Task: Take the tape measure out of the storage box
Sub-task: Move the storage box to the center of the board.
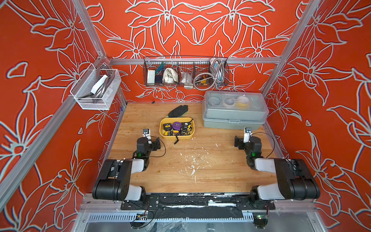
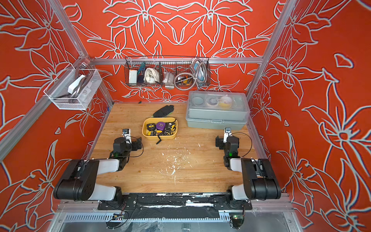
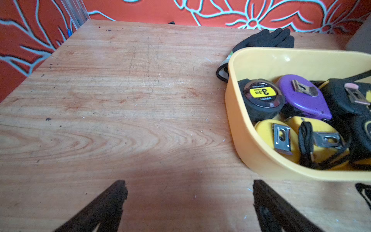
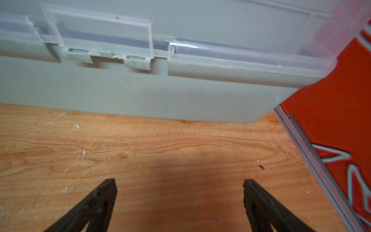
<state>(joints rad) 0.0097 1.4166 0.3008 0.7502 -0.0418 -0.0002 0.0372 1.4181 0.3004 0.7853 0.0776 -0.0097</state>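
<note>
The left claw and right claw are spread wide and empty. The tape measures sit packed tight in the yellow box, so a strap may snag and drag it.

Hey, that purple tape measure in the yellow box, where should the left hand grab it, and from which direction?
Probably from straight above, since the storage box walls block any sideways approach. The purple tape measure lies flat on top of the pile with its clip facing up. The left hand, which is open, should pinch across the case's edges, where it seems to sit above its neighbours.
</note>
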